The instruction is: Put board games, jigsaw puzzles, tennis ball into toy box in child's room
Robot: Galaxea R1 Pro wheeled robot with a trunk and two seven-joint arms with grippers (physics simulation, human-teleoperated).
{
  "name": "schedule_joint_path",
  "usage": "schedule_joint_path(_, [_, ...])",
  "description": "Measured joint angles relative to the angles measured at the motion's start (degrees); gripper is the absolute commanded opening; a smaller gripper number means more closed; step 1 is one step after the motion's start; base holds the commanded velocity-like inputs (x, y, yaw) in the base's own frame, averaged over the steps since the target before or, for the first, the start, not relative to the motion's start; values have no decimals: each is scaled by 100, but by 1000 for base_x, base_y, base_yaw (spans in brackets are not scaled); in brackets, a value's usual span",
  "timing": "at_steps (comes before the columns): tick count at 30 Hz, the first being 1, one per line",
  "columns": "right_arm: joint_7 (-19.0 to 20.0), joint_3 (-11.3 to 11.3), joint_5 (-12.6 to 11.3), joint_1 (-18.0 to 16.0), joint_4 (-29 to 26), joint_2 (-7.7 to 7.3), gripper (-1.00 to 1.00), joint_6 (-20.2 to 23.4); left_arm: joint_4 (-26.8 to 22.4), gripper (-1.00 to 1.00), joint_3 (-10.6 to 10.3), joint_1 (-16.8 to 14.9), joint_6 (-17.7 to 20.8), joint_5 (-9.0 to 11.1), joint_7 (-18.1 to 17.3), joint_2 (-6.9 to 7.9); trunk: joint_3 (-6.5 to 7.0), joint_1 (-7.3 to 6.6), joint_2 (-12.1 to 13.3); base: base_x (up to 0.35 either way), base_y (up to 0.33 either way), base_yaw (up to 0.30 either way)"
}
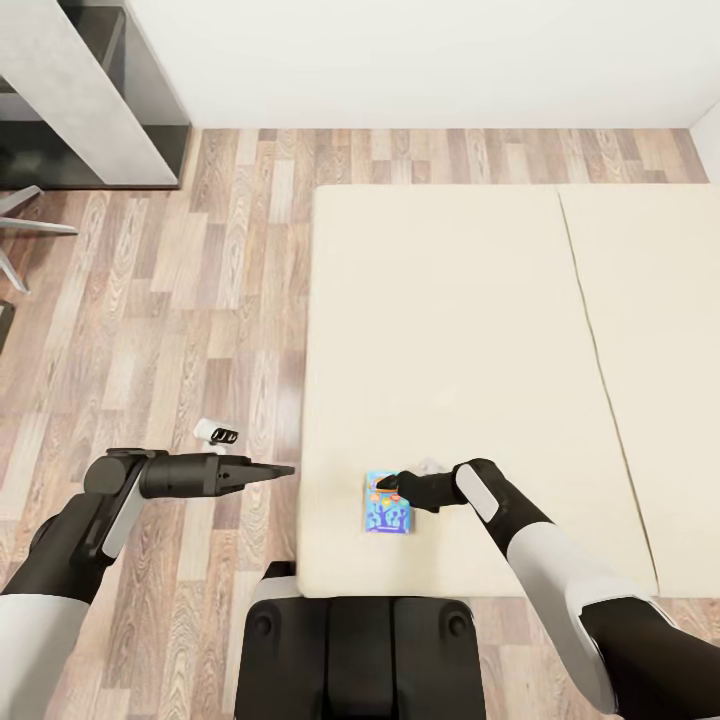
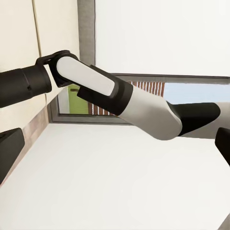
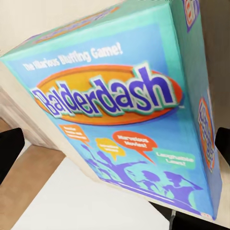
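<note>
Filling most of the right wrist view, the game (image 3: 124, 110) is seen just ahead of the right gripper, between its two dark fingertips (image 3: 9, 153), which are spread at either edge of the frame and are not closed on it. From the head view the right gripper (image 1: 385, 484) is placed over the top edge of the game (image 1: 387, 515), though contact cannot be confirmed. The small blue box is laid flat on the beige bed (image 1: 480, 330), near the mattress's front edge and close to its left side.

"Balderdash" is printed in large blue letters on an orange oval across the lid, with "The Hilarious Bluffing Game!" in white above it. Three small speech bubbles in orange, yellow and red are shown below the oval, and a green one beside them; their words are too blurred to be read with certainty. Purple silhouetted figures are drawn along the lower part of the lid, and a teal border runs round it.

The left gripper (image 1: 283, 468) is held out over the wooden floor (image 1: 150, 330), beside the bed and well apart from the game; its fingers come to a narrow point, but whether they are fully closed cannot be told. A small white and black object (image 1: 216, 432) is mounted at its wrist. The table (image 1: 70, 90) is seen at the far left.
</note>
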Motion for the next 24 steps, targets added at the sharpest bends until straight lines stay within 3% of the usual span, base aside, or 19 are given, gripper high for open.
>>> schedule_joint_path(24, [0, -6, 12, 0, 0, -2, 100, -1, 0, 100, 0, 0, 0, 0, 0, -3, 0, 0, 0, 0, 85, 0])
